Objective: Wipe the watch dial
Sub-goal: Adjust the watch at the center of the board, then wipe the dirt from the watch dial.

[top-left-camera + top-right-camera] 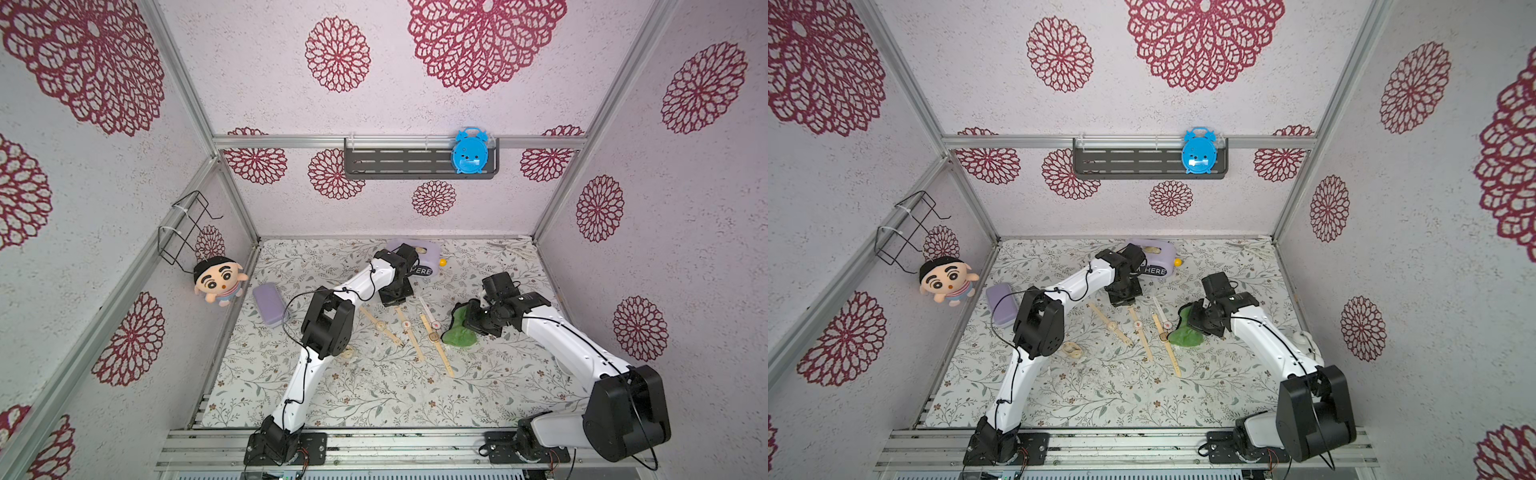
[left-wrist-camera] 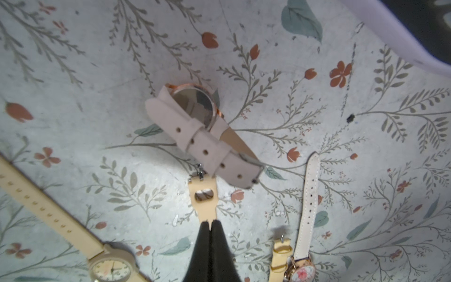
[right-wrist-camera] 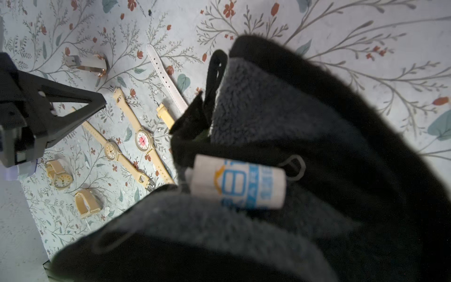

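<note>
Watches (image 1: 406, 325) and a green cloth (image 1: 457, 338) crowd the mat (image 1: 374, 399) — its near strip lies open.

Both top views look down from high above the front rail (image 1: 374, 440) onto the whole floral mat (image 1: 374, 395). The left wrist camera peers closely past its pressed-together fingers (image 2: 202, 249). Just beyond their tips lies the buckled watch (image 2: 195, 131), shared with the right wrist view (image 3: 87, 64), which the cloth (image 3: 268, 109) mostly blocks.

Green cloth (image 1: 457, 337); beige watch (image 1: 381, 325); floral mat (image 1: 374, 395); blue clock (image 1: 469, 151).
</note>
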`<action>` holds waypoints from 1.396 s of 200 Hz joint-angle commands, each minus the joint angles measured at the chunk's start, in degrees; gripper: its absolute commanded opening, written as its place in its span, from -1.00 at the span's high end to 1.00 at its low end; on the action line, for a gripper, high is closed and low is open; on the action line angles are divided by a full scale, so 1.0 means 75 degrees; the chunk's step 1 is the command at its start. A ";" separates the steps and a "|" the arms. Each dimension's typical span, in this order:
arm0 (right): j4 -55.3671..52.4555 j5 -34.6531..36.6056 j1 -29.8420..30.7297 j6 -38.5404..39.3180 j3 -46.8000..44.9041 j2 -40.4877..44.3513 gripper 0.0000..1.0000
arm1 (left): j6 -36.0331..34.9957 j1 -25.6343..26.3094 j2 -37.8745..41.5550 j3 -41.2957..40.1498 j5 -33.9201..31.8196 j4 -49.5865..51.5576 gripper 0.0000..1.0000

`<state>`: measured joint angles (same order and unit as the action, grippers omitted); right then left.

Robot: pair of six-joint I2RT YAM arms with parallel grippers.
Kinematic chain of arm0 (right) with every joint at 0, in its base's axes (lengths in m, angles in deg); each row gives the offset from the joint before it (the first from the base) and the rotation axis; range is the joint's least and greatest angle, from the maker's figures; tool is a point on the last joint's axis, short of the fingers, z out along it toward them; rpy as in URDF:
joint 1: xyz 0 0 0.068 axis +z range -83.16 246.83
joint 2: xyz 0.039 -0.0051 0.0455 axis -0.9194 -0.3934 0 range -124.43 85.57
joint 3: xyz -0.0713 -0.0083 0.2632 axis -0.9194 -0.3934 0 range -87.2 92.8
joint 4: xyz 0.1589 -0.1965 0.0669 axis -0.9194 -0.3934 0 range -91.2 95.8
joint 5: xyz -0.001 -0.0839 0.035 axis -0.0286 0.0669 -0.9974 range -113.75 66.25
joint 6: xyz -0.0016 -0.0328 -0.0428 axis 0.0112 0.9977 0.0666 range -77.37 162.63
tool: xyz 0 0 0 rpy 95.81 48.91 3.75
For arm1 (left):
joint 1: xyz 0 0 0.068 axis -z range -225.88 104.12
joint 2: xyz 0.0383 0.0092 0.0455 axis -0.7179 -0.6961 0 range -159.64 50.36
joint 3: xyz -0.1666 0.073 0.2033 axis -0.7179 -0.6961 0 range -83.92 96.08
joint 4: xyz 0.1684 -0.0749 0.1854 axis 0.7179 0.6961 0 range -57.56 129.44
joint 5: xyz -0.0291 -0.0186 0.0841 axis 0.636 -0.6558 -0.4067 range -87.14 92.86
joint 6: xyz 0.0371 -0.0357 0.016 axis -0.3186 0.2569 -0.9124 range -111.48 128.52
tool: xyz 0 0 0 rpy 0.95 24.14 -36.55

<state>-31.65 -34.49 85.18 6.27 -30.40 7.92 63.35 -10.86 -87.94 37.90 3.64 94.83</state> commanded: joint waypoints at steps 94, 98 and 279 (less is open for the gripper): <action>0.0807 -0.0407 0.1039 0.0276 0.0885 -0.1067 1.00 | -0.0045 -0.0090 -0.0245 -0.1072 0.0239 -0.0370 1.00; 0.0892 -0.0414 0.1120 0.0261 0.0946 -0.1149 1.00 | -0.0059 -0.0088 -0.0244 -0.1088 0.0234 -0.0373 1.00; 0.4285 -0.1352 0.2230 -0.1357 0.0649 -0.4521 1.00 | 0.0053 -0.0333 -0.0335 -0.0929 0.0527 -0.0174 1.00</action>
<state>0.67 -46.32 101.12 -1.05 -22.44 -23.51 63.42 -12.54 -87.65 31.91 8.34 91.03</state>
